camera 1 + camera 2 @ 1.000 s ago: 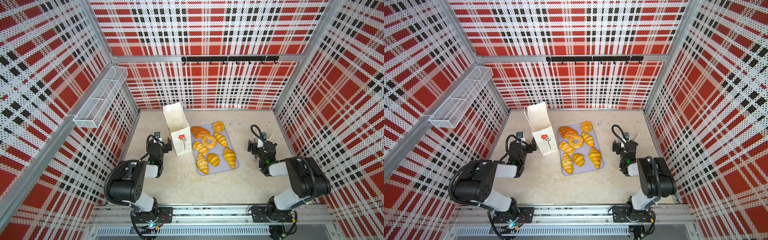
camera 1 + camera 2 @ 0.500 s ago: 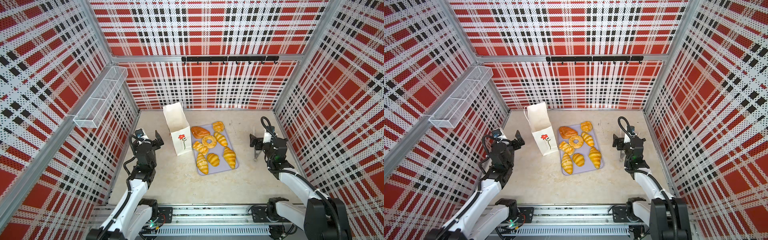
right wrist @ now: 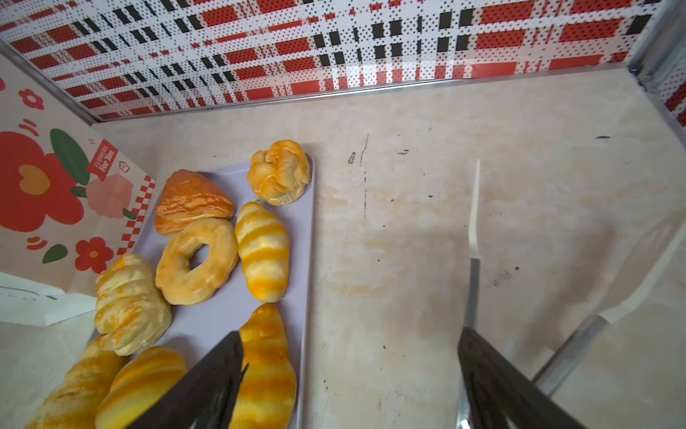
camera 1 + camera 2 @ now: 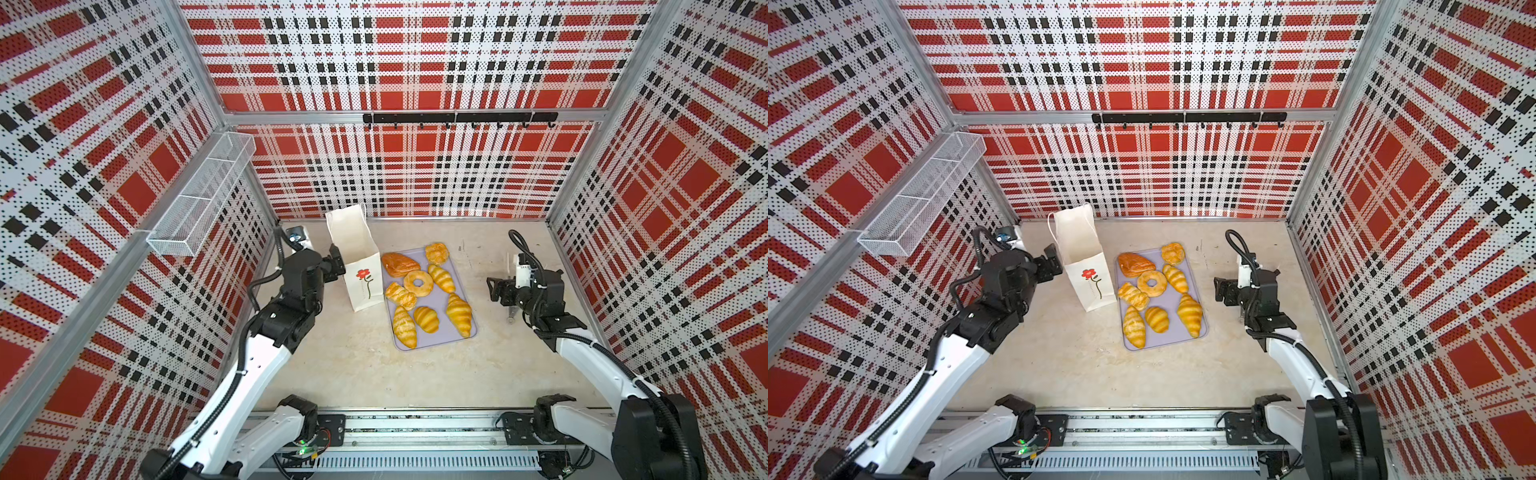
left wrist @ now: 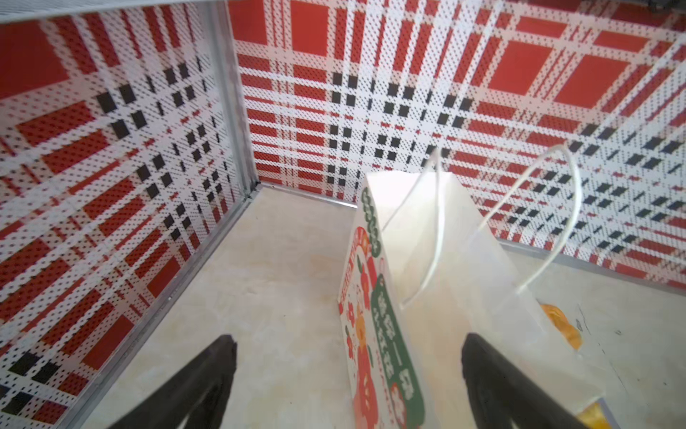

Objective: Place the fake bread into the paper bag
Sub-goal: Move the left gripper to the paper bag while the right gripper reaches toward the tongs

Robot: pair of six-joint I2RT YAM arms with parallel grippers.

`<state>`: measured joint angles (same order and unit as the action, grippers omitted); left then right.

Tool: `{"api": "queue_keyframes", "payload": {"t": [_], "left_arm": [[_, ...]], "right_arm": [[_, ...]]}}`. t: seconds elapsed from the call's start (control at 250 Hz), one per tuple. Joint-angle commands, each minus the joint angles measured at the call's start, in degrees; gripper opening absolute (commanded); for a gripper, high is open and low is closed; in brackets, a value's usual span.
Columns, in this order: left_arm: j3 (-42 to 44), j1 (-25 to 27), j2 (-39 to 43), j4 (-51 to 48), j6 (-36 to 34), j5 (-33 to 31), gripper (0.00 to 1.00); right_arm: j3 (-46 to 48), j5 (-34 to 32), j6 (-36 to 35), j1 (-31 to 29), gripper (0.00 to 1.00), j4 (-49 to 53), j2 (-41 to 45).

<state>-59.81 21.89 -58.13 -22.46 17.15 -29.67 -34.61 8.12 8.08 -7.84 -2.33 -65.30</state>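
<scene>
Both top views show the white paper bag standing up just beside the purple tray, where the toy bread lies, while the left gripper by the bag and the right gripper near the tray both have their fingers spread wide, holding nothing.

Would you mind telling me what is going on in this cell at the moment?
The robot is about to pack the fake bread into the paper bag, but nothing has been picked up yet. All eight pieces lie on the lilac tray, right beside the upright bag. The left gripper is open, close to the bag's side away from the tray. The right gripper is open at the tray's edge away from the bag. Neither holds anything.
</scene>
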Motion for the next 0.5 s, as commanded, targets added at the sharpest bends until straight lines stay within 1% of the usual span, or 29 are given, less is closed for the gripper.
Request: {"api": "queue_keyframes", "payload": {"t": [0.0, 0.12, 0.204, 0.364, 0.484, 0.496], "left_arm": [[-4.96, 0.95, -4.57, -8.16, 2.87, -0.03, 0.92], [-10.16, 0.64, -10.12, -12.4, 5.66, 0.23, 0.84], [-12.34, -0.33, -13.11, -13.86, 7.03, 1.13, 0.77], [-14.05, -3.69, -16.18, -13.58, 9.15, 6.72, 0.63], [-15.05, -4.12, -17.94, -13.51, 9.16, 7.76, 0.54], [-15.11, -5.45, -18.1, -13.42, 9.16, 7.93, 0.54]], "right_arm": [[-3.27, -2.85, -2.36, -2.44, 0.91, 2.42, -1.81], [-5.6, -5.05, -4.4, -4.31, 0.91, 6.27, -3.42], [-6.2, -6.65, -5.49, -5.29, 0.91, 7.88, -3.91], [-6.95, -8.45, -6.6, -6.89, 0.91, 11.15, -4.11], [-7.76, -10.7, -6.64, -7.97, 0.9, 14.31, -4.49], [-7.71, -10.96, -6.59, -7.99, 0.91, 14.45, -4.49]]}}
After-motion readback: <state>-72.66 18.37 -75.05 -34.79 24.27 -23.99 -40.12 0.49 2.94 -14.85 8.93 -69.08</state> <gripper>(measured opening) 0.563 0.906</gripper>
